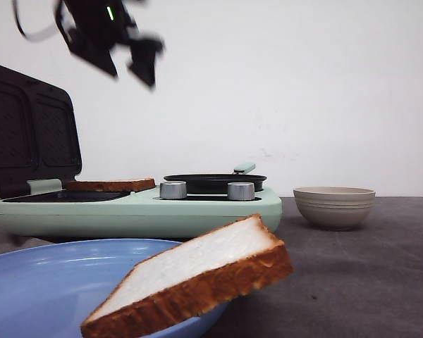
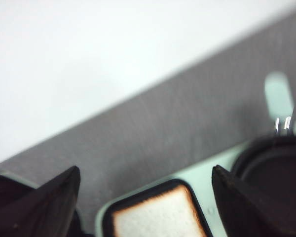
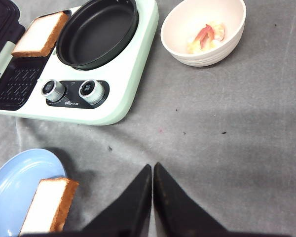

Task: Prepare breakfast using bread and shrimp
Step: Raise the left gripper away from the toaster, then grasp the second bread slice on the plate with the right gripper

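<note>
Right wrist view: shrimp in bowl; right fingers together, left fingers spread.

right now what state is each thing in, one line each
breakfast maker lid: open, raised
bread slice on the grill plate: lying flat in one compartment
bread slice on the blue plate: tilted, leaning over the rim
blue plate: holds one slice
frying pan: empty
bowl: holds shrimp
left gripper: open, raised, holding nothing
right gripper: shut, holding nothing
</note>
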`<state>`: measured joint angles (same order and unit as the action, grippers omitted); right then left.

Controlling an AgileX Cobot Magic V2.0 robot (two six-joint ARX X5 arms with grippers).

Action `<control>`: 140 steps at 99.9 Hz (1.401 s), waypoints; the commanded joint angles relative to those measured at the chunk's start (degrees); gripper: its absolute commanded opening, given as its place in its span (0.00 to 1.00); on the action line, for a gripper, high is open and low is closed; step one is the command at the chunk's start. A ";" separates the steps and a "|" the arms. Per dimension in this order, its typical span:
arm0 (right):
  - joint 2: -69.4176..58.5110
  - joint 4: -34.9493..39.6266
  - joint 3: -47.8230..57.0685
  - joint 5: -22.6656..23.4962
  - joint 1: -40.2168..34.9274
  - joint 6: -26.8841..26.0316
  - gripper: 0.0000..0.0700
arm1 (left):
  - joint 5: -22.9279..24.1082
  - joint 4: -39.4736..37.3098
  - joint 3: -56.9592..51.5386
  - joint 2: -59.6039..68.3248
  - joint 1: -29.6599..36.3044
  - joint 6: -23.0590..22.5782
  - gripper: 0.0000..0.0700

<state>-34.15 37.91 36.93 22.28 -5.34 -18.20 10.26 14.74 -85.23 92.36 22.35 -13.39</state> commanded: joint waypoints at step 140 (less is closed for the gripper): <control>-17.09 -15.85 -13.51 22.43 -14.03 -13.40 0.26 | -25.59 11.54 44.78 -61.07 -25.64 22.08 0.67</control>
<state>-48.90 25.82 24.05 43.59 -17.19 -27.14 -14.98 25.80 -40.29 31.99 -3.20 8.34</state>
